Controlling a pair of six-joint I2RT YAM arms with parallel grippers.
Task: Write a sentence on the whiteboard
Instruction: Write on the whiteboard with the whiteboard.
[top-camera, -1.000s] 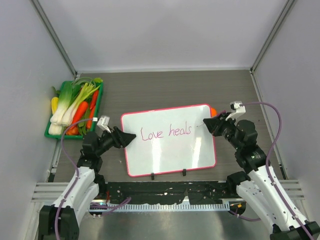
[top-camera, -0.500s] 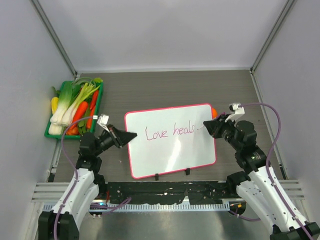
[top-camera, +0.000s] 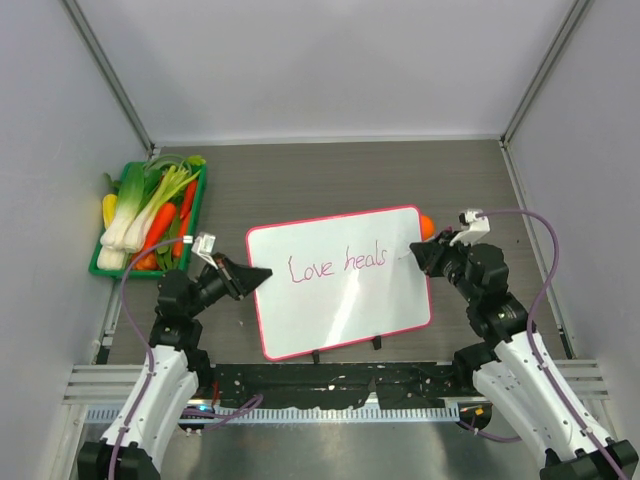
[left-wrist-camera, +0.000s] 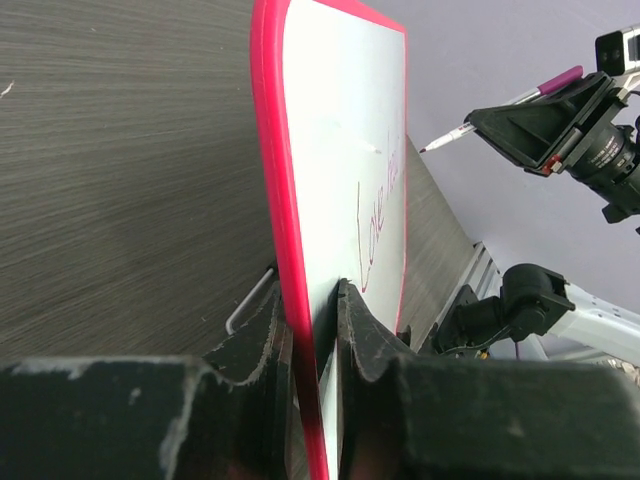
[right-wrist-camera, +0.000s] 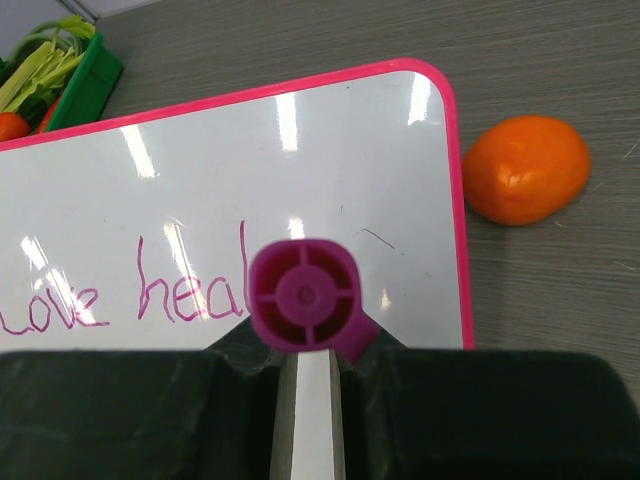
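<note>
The whiteboard (top-camera: 340, 310), glossy white with a pink-red frame, lies in the middle of the table with "Love heals" written on it in pink. My left gripper (top-camera: 254, 275) is shut on its left edge. In the left wrist view the frame (left-wrist-camera: 272, 150) runs between the closed jaws of the left gripper (left-wrist-camera: 312, 300). My right gripper (top-camera: 420, 255) is shut on a pink marker (right-wrist-camera: 303, 294). The marker's tip is at the board's right side, just after the last letter. The marker also shows in the left wrist view (left-wrist-camera: 500, 103). The board takes up the left and centre of the right wrist view (right-wrist-camera: 300, 160).
A green tray (top-camera: 97, 266) of leeks, carrots and other vegetables stands at the left. An orange fruit (top-camera: 427, 224) lies against the board's top right corner and shows in the right wrist view (right-wrist-camera: 523, 168). Grey walls close in three sides.
The whiteboard has shifted a little to the right and turned slightly, with my left gripper on its edge. My right gripper and the marker have dropped slightly.
</note>
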